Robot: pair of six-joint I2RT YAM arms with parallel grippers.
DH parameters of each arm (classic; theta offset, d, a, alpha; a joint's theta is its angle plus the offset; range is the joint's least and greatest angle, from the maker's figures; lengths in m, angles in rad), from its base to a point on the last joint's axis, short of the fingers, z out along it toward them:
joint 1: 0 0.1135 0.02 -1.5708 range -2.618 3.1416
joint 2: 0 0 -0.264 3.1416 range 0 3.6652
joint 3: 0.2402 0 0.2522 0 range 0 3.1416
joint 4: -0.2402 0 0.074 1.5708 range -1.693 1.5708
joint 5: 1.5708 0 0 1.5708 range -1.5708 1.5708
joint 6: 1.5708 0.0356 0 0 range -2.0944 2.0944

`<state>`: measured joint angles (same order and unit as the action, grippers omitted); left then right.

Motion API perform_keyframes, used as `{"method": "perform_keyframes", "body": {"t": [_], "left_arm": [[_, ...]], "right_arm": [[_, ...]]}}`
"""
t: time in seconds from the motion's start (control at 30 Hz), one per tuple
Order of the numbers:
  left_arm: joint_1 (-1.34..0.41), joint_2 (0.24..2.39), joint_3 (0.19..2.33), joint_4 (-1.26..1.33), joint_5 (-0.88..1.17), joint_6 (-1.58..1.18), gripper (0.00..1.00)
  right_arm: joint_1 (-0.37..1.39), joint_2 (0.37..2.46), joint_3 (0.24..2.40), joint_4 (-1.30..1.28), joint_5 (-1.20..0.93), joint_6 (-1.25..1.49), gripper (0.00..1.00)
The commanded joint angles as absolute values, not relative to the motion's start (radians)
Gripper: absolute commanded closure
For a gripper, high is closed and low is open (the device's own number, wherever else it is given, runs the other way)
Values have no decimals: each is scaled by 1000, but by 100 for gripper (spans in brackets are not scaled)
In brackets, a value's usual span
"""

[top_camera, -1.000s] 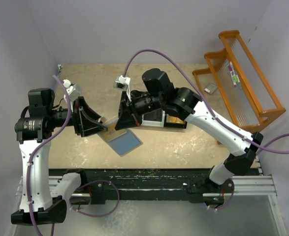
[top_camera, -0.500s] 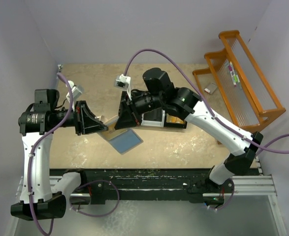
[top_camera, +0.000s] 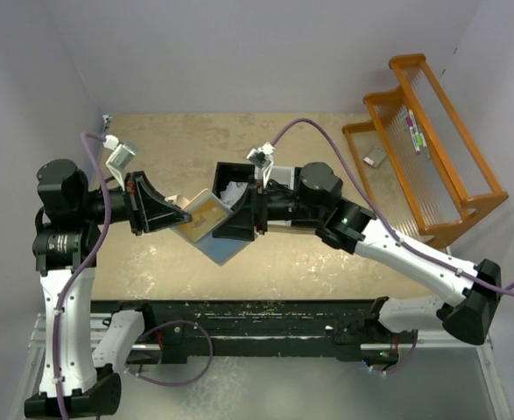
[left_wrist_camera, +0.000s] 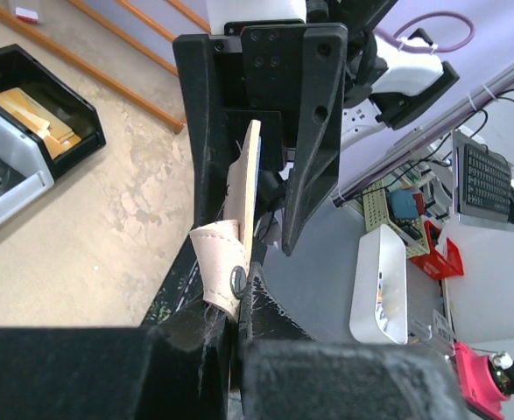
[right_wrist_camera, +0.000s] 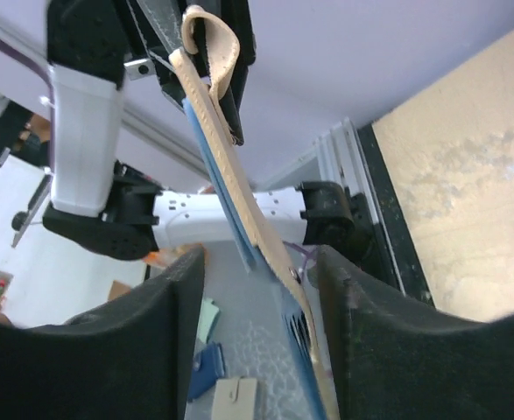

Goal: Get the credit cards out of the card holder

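The card holder (top_camera: 202, 213) hangs in the air over the table, tan face up, with its pale blue inner leaf (top_camera: 228, 248) drooping below. My left gripper (top_camera: 181, 220) is shut on its left edge, by the snap strap (left_wrist_camera: 222, 261). In the left wrist view the card holder (left_wrist_camera: 250, 188) is edge-on and runs from my left gripper (left_wrist_camera: 237, 317) toward the right one. My right gripper (top_camera: 220, 206) is open, one finger on each side of the holder and apart from it. In the right wrist view the card holder (right_wrist_camera: 239, 197) passes between the fingers (right_wrist_camera: 151, 350). A yellow card can be made out in the holder's face.
An orange wire rack (top_camera: 432, 149) stands at the back right with a small item (top_camera: 375, 157) beside it. A black tray (left_wrist_camera: 38, 131) with tan cards in it sits on the table behind the grippers. The black rail (top_camera: 265, 315) runs along the near edge.
My left gripper closed on the card holder and my right gripper let go of it and opened. The right arm's elbow swung out to the right; the holder still hangs over the table.
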<state>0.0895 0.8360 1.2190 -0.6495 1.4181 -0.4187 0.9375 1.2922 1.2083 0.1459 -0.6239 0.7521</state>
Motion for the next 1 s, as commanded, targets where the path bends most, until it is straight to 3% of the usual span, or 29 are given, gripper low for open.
{"method": "perform_keyframes", "body": {"t": [0.0, 0.1, 0.17, 0.2, 0.27, 0.37, 0.53, 0.7, 0.97], "left_arm": [[87, 809, 1197, -405, 1373, -666, 100], [87, 798, 1165, -375, 1381, -699, 100], [88, 788, 1145, -392, 1394, -683, 97], [88, 783, 1138, -423, 1398, -651, 90], [87, 786, 1147, -528, 1399, -543, 62], [87, 821, 1199, -700, 1407, -378, 40], [87, 865, 1215, -790, 1447, -276, 42], [88, 865, 1212, -750, 1505, -303, 48], [87, 859, 1197, -730, 1511, -296, 43]], "right_arm": [[935, 1210, 1114, 516, -549, 945, 54], [935, 1217, 1127, 506, -552, 951, 99], [936, 1226, 1163, 444, -562, 912, 100], [935, 1231, 1184, 406, -571, 888, 100], [935, 1248, 1242, 297, -596, 812, 100], [935, 1297, 1379, 10, -598, 652, 100], [936, 1388, 1548, -313, -616, 463, 100], [935, 1422, 1625, -419, -650, 376, 100], [936, 1489, 1722, -523, -658, 321, 100]]}}
